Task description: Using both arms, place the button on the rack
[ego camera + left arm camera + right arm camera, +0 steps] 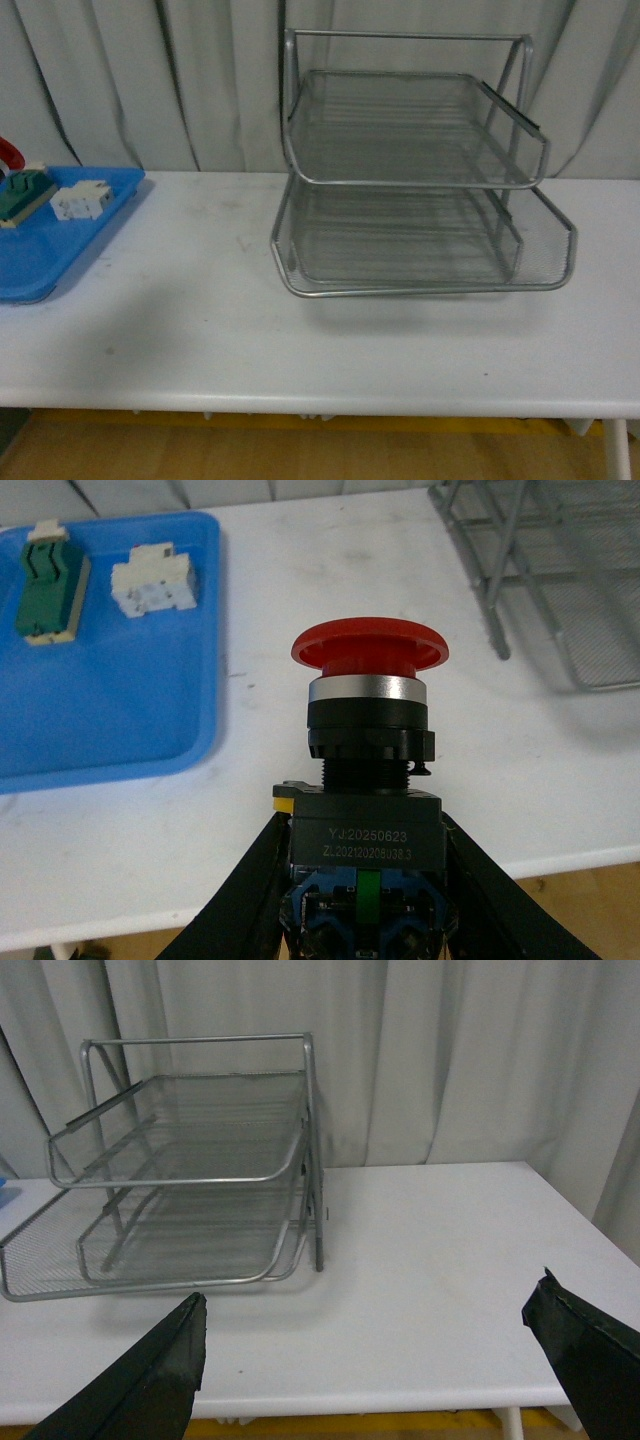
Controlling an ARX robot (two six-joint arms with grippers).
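As left end effector (365, 875) clamps it, button (368, 665) sits btwn fingers (250, 900).

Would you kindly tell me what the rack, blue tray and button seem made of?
Rack: silvery metal, shown by wire mesh and shiny tubes. Blue tray: probably plastic, smooth with rounded rim. Button: seemingly matte red plastic cap, metallic-looking ring, dark plastic body.

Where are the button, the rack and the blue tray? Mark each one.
button (370, 645), left wrist view, on its red cap.
rack (420, 291), front view, on the bottom tier's front rim.
blue tray (40, 265), front view, on a bare part of its floor.
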